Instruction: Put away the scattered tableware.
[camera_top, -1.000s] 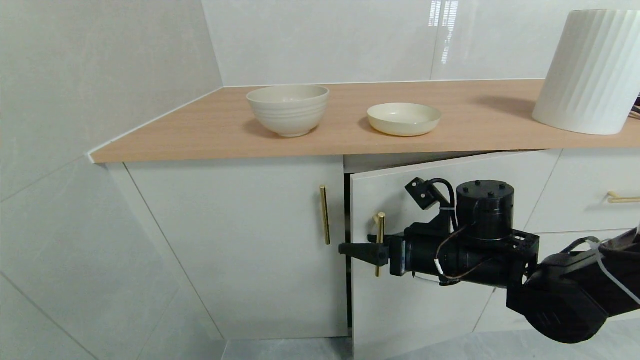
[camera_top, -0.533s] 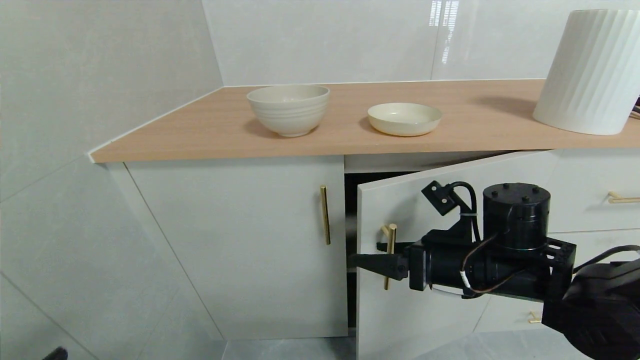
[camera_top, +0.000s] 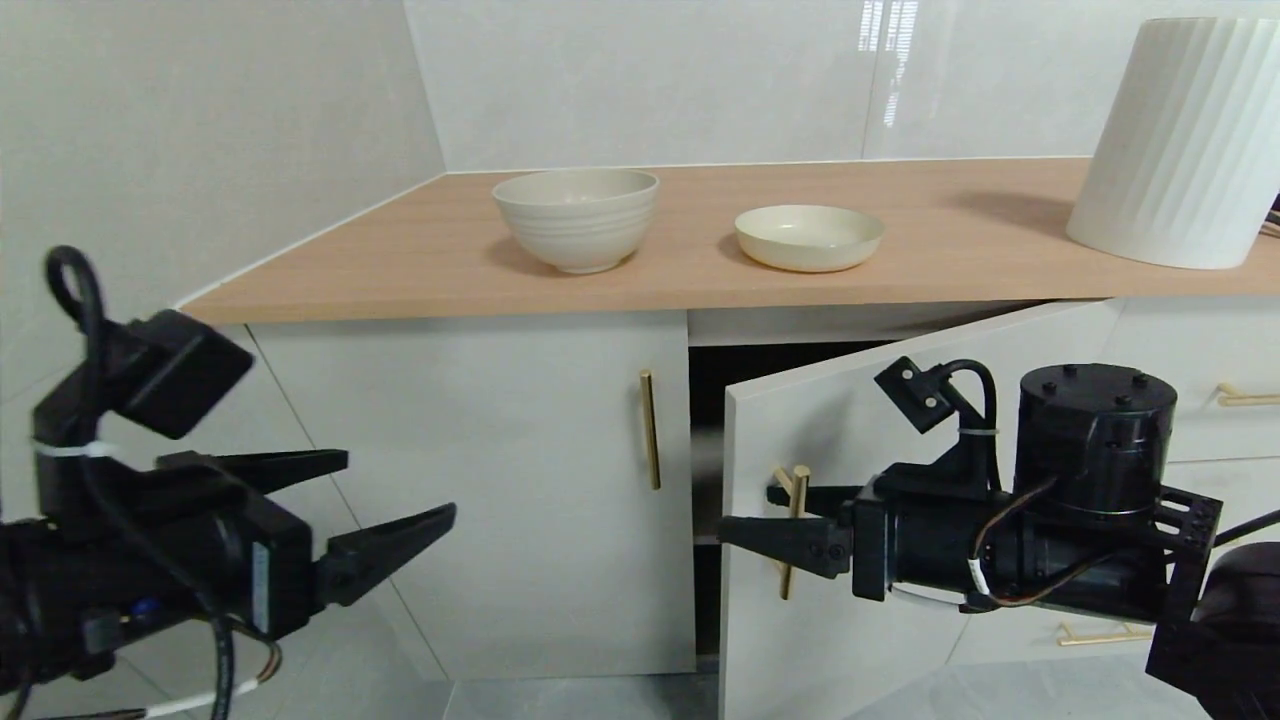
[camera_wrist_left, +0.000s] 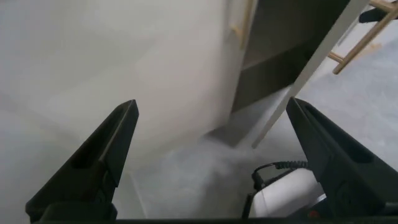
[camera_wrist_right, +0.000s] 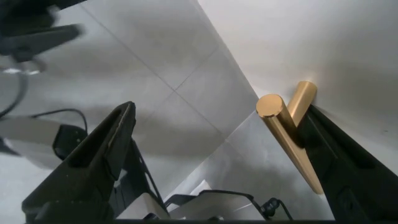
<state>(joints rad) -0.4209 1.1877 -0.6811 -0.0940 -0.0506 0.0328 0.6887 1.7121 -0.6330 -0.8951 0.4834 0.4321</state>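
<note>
A ribbed beige bowl (camera_top: 577, 218) and a shallow cream dish (camera_top: 808, 237) stand on the wooden countertop (camera_top: 420, 270). Below them the right cabinet door (camera_top: 820, 420) is swung partly out, leaving a dark gap. My right gripper (camera_top: 750, 512) is open, and the door's gold handle (camera_top: 790, 530) passes between its fingers. In the right wrist view that handle (camera_wrist_right: 286, 130) lies against one finger of the gripper (camera_wrist_right: 221, 115). My left gripper (camera_top: 400, 485) hangs open and empty at the lower left, in front of the shut left door (camera_top: 480, 480). The left wrist view shows the gripper (camera_wrist_left: 210, 109) facing the floor and the door's edge.
A tall white ribbed container (camera_top: 1180, 140) stands at the counter's right end. The left door has a vertical gold handle (camera_top: 649, 430). A drawer with a gold handle (camera_top: 1245, 397) is on the right. A tiled wall closes off the left side.
The right gripper has drawn back to the right with the handle, swinging the door further open. The left gripper has come into view at the lower left.
</note>
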